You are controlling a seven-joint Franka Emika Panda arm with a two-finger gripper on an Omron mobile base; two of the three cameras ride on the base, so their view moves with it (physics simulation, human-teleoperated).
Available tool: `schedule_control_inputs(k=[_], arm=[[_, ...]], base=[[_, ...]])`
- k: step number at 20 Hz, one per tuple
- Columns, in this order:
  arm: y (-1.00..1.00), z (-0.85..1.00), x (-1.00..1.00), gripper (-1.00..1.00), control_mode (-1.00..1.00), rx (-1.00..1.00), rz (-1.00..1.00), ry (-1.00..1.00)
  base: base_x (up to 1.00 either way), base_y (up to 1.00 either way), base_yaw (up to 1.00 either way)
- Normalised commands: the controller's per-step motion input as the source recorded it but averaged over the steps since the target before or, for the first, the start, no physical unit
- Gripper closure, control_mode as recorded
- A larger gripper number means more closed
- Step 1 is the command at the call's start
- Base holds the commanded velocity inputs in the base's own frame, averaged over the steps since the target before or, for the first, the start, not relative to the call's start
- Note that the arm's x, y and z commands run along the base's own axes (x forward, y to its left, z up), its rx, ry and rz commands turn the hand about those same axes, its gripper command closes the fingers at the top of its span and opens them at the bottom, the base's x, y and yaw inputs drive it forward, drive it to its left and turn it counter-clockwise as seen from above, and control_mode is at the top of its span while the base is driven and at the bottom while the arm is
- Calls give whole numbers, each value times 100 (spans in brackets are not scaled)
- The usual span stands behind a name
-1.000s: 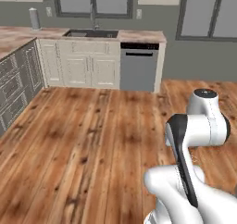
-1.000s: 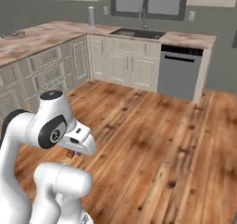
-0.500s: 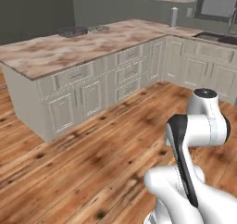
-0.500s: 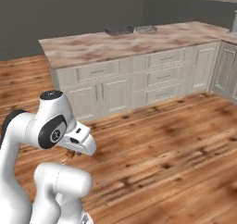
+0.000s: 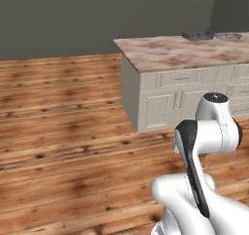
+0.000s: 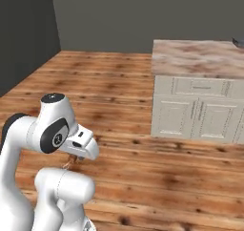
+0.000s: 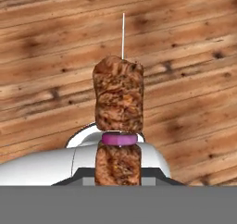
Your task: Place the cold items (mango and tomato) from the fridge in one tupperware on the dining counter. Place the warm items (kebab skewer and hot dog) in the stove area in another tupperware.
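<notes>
The kebab skewer (image 7: pixel 118 121) is standing in the middle of the hand view, rising from the bottom edge: a rough, browned, lumpy chunk of meat on top, a thin purple onion ring beneath it, another browned chunk below that, and a fine pale stick poking out of the top toward the upper middle of the frame. The claw (image 7: pixel 118 179) is pinching the skewer by its lower end, its tips mostly hidden at the bottom of the frame behind the lower meat chunk. Behind the skewer, the wooden floor (image 7: pixel 185 56) is running across the frame in warm brown planks with dark knots and streaky grain.

In the right base view, a small brown bit of the skewer (image 6: pixel 70 163) is showing just under the arm's white wrist, at lower left. The arm itself is smooth glossy white with dark round joints.

In the left base view, the countertop (image 5: pixel 170 52) is lying at upper right: a wide slab of beige-pink marbled stone with brown veins, sitting on cream panelled cabinets (image 5: pixel 160 105) with small bar handles. Two shallow grey trays with rounded corners are resting on its far edge, a darker one (image 5: pixel 197 34) and a lighter one (image 5: pixel 228 35) beside it, well apart from the arm. A plain dark grey wall is filling the top of both base views
</notes>
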Motion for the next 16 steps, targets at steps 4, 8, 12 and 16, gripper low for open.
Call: schedule_control_inputs(k=[4,8,12,16], arm=[[0,0,0,100,100,0,0,0],[0,0,0,100,100,0,0,0],[0,0,0,100,100,0,0,0],[0,0,0,100,100,0,0,0]], base=[[98,23,45],[100,68,8],[100,33,1],[100,0,0]])
